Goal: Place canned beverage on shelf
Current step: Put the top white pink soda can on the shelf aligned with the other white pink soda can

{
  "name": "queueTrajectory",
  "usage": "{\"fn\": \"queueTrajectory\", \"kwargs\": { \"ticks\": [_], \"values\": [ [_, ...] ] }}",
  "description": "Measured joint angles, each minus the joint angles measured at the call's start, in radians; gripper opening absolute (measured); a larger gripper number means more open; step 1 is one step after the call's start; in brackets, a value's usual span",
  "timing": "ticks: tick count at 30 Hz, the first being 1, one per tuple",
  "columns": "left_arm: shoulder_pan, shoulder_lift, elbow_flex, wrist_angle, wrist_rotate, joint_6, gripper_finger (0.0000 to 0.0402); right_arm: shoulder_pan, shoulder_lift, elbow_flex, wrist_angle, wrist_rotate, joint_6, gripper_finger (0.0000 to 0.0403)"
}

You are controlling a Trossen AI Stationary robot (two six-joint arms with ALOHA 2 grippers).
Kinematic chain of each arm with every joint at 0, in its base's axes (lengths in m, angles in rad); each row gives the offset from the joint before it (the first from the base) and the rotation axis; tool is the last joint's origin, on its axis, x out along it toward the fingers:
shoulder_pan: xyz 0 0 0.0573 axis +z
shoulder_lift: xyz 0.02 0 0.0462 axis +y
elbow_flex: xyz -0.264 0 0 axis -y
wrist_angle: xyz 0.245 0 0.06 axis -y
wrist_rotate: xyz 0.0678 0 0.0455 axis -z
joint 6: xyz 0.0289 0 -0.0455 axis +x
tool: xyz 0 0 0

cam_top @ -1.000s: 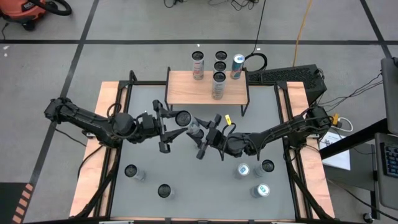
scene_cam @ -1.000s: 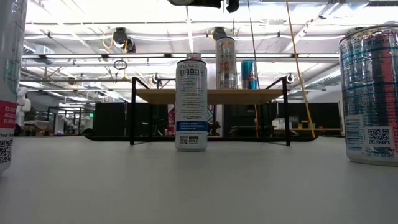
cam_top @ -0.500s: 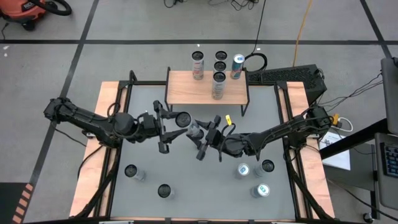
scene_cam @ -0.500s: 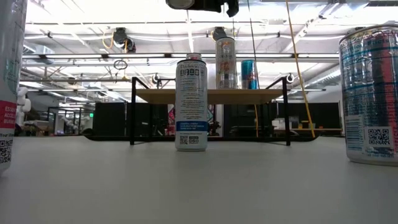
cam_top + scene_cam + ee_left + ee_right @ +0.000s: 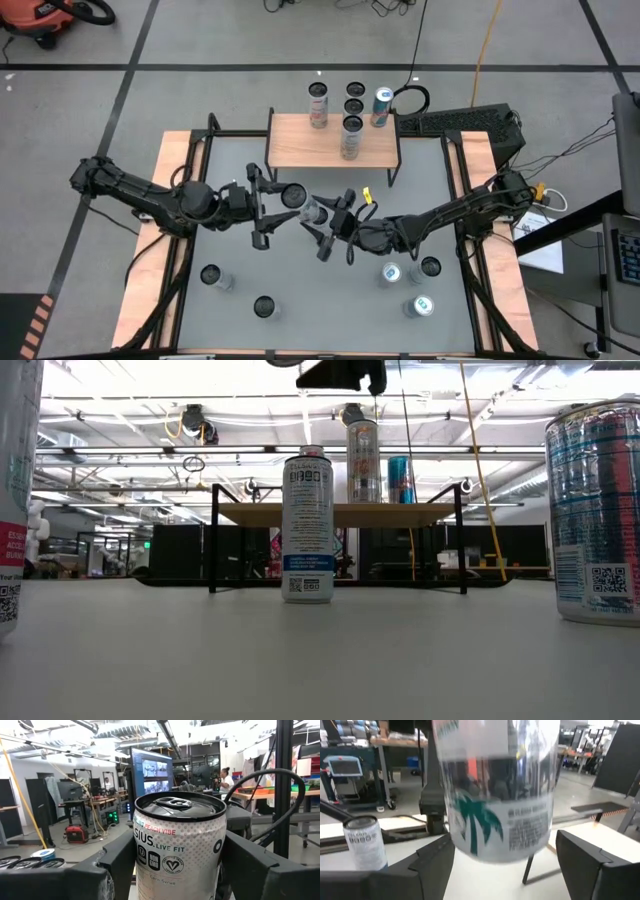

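Right gripper (image 5: 322, 228) is letting go of the can (image 5: 296, 196) and its fingers are opening, the can still between them. Left gripper (image 5: 272, 205) clamps the can above mid-table, short of the shelf (image 5: 300, 145). Several cans stand on the shelf; a tall white can (image 5: 307, 525) stands before it.

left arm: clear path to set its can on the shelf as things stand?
Probably yes. The left gripper holds the can above the table, and the shelf has bare plank on its left; several other cans stand there, toward the middle and right.
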Motion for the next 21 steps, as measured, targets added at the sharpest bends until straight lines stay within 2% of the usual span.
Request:
{"fn": "queueTrajectory", "kwargs": {
  "ticks": [6, 13, 21],
  "values": [
    [0.001, -0.010, 0.000, -0.003, 0.000, 0.001, 0.0244, 0.000, -0.018, -0.002, -0.161, 0.028, 0.079, 0.0302],
    [0.034, -0.042, 0.000, -0.010, 0.006, 0.028, 0.0244, 0.053, -0.129, -0.002, -0.362, 0.022, 0.112, 0.0304],
    [0.221, -0.057, 0.000, -0.035, 0.211, -0.024, 0.0244, 0.159, -0.264, -0.002, -0.565, 0.021, 0.041, 0.0304]
  ]
}}
